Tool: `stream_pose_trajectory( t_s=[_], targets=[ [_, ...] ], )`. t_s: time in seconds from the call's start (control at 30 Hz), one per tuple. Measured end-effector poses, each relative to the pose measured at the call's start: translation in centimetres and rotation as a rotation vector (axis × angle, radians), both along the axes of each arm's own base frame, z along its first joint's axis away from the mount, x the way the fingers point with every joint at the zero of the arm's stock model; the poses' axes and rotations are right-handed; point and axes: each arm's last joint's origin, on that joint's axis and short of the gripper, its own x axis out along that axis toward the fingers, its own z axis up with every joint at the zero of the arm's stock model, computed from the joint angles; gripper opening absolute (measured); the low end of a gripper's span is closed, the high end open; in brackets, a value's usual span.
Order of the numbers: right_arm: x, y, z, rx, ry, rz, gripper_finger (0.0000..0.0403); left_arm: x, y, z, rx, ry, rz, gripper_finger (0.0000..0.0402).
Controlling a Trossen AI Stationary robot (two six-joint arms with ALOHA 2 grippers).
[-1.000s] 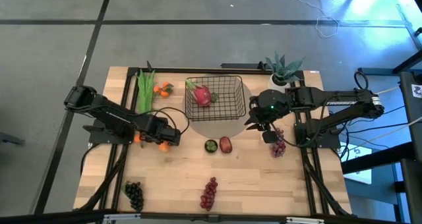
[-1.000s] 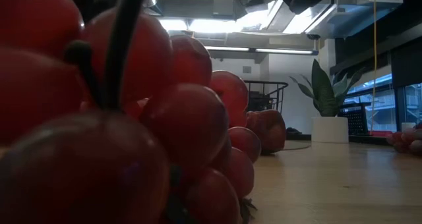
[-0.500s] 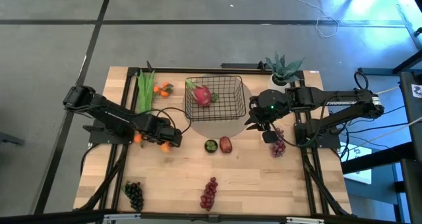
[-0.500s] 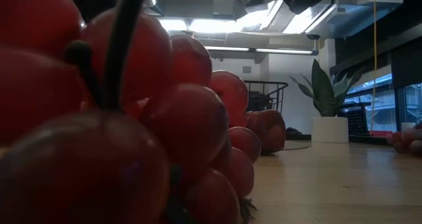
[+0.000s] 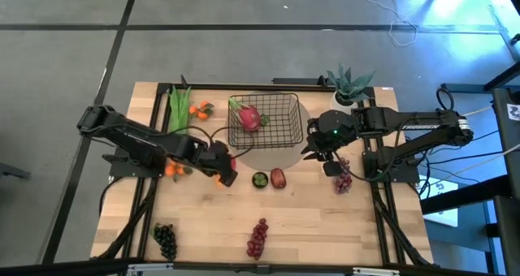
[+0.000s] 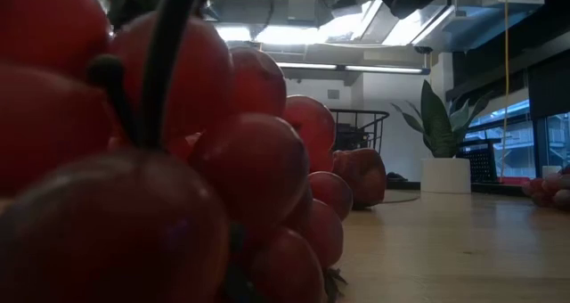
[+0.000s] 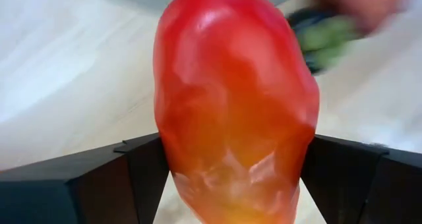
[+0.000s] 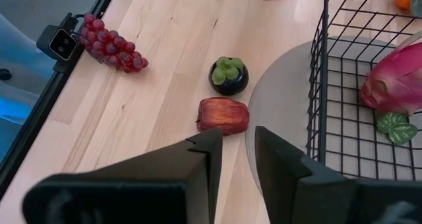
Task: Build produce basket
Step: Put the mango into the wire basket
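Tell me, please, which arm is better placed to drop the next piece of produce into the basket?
Left: its tool already grips the mango just short of the basket. The right tool holds nothing.

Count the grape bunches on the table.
3: a dark bunch at the near left corner, a red bunch at the near middle edge, another red bunch below the right pincer.

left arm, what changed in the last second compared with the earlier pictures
The left gripper, closed on the red-orange mango, moved right across the wooden table toward the black wire-mesh basket. The small orange fruit it was beside stayed behind. The right gripper, the pink dragon fruit in the basket and the other produce did not move.
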Motion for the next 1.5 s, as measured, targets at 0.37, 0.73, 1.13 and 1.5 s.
stream_pose_trajectory(
  t_s=[0.37, 0.73, 1.13, 1.5],
  targets=[
    [0.2, -0.1, 0.2, -0.026, -0.026, -0.025, 0.0081, 1.8, 1.5, 7.0, 0.269, -0.183, -0.046, 0.0269],
    [0.7, -0.5, 0.7, -0.026, -0.091, -0.217, 0.0081, 2.5, 7.1, 7.6, 0.421, -0.166, 0.069, 0.0269],
    [0.8, -1.1, 0.8, -0.155, -0.115, -0.385, 0.0081, 4.0, 10.8, 6.0, 0.499, -0.092, 0.084, 0.0269],
    [0.8, -1.2, 0.8, -0.188, -0.127, -0.38, 0.0081, 6.2, 11.2, 2.8, 0.557, 0.026, -0.018, 0.0269]
  ],
)
